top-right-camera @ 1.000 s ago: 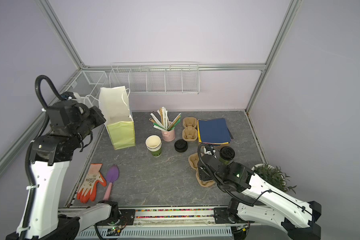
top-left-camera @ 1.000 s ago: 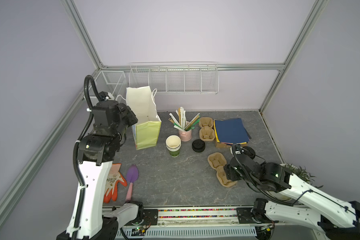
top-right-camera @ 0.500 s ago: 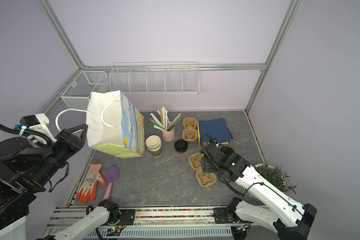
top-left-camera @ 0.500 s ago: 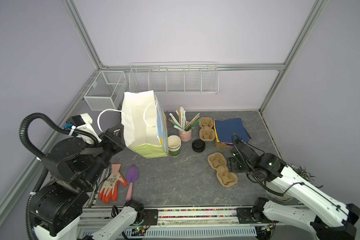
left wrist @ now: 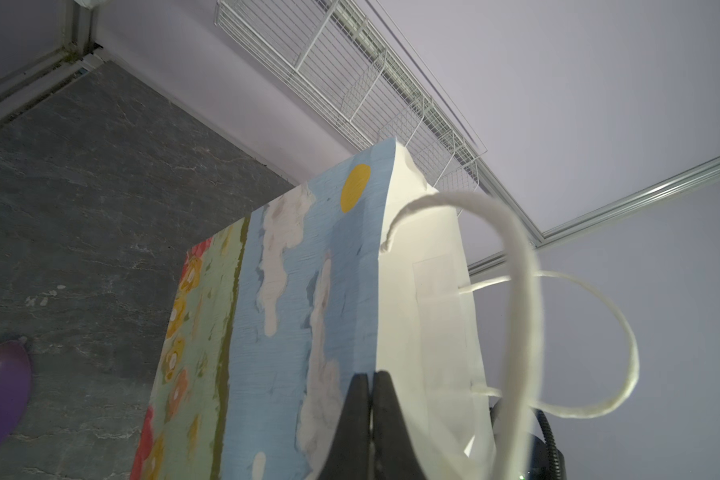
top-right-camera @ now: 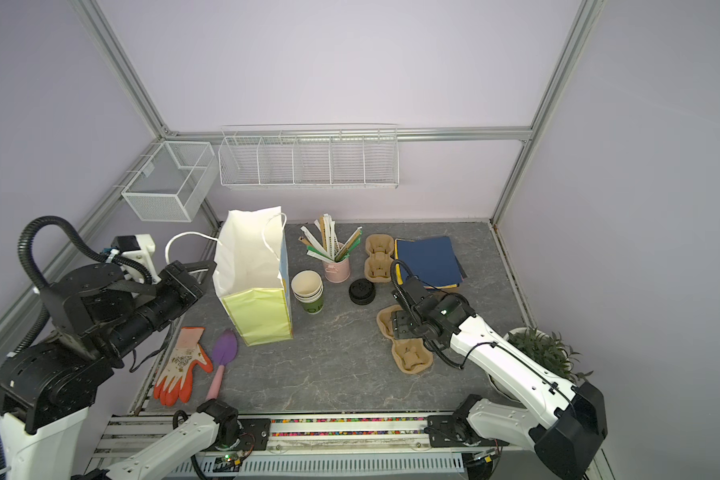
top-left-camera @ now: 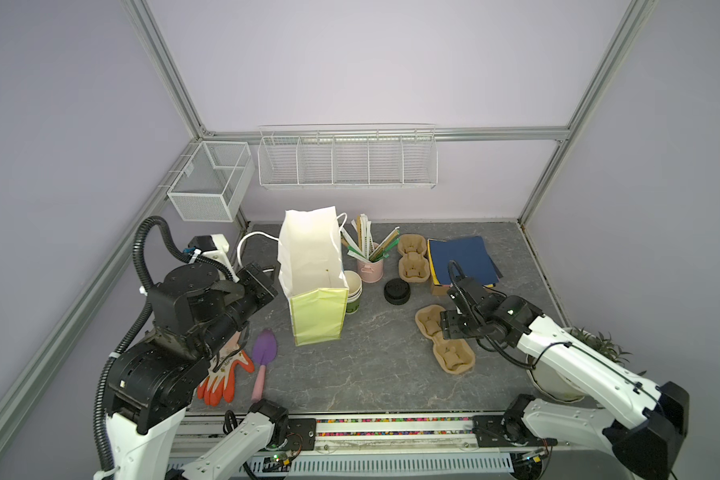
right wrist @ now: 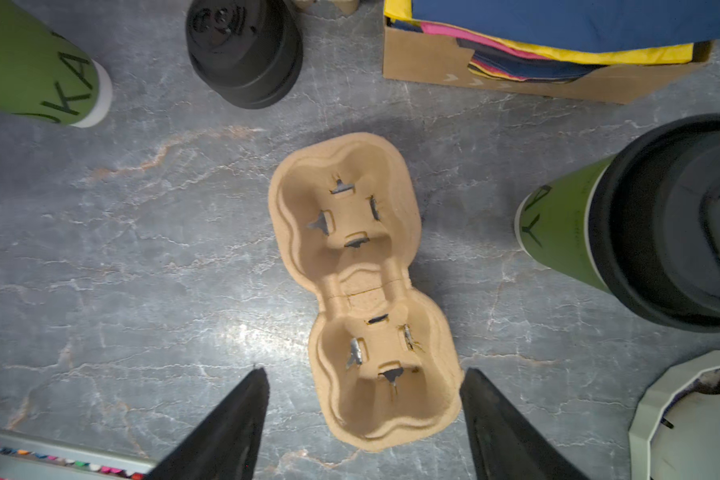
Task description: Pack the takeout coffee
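Now: R claw [right wrist: 365,370] apart, carrier [right wrist: 341,266] under it, lidded cup [right wrist: 558,224] beside; we'd grip cup below lid [right wrist: 661,232]. L claw [left wrist: 371,376] clamped on bag [left wrist: 308,291].

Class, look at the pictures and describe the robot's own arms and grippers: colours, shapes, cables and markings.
The left arm and right arm have white links and black joints. A ribbed black hose loops over the left arm; thin black cables run along the right, whose wrist shows a green light. The left gripper and right gripper each have two black tapering fingers.
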Robot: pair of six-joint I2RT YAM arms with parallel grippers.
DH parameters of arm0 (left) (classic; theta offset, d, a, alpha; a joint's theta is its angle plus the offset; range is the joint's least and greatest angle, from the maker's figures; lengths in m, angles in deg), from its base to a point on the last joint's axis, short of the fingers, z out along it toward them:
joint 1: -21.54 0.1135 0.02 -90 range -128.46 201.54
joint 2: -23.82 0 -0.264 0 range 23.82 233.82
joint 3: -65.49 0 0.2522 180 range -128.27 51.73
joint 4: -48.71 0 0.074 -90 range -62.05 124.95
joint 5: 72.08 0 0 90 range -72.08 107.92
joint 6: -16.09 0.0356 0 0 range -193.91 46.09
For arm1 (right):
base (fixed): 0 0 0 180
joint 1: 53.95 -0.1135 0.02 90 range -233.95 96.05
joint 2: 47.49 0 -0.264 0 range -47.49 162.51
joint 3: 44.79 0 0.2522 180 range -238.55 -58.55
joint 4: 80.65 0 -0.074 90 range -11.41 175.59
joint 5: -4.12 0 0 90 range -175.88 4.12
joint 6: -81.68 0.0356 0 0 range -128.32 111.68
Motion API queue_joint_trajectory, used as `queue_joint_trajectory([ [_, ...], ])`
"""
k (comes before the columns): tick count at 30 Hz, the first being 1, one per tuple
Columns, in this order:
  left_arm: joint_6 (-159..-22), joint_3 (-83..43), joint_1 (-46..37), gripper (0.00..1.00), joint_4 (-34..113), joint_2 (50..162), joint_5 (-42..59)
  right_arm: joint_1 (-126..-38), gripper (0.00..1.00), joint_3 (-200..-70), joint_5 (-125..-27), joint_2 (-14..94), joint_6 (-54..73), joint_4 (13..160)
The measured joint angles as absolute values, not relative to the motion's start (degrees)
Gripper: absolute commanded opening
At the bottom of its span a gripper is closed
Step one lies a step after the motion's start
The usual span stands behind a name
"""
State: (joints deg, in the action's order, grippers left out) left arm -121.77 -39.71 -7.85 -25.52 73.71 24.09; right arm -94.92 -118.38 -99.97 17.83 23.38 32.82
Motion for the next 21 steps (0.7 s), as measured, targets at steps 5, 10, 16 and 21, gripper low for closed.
queue_joint_trajectory([
  [5, -122.31, -39.57, -24.77, 0.00, -24.82, 77.36, 33.62, -94.96, 0.79, -132.90, -94.33, 16.89, 23.73, 32.34],
  [10, -122.90, -41.28, -33.40, 0.00, -23.29, 82.45, 42.06, -96.10, 0.80, -140.87, -90.07, 15.19, 24.72, 33.04],
  [16, -125.13, -38.50, -37.38, 0.00, -19.16, 83.48, 47.39, -96.21, 0.80, -139.23, -89.26, 13.75, 25.11, 32.53],
  [21, -127.56, -34.79, -42.25, 0.00, -15.79, 85.01, 51.26, -96.21, 0.79, -137.66, -90.09, 14.18, 25.09, 32.21],
])
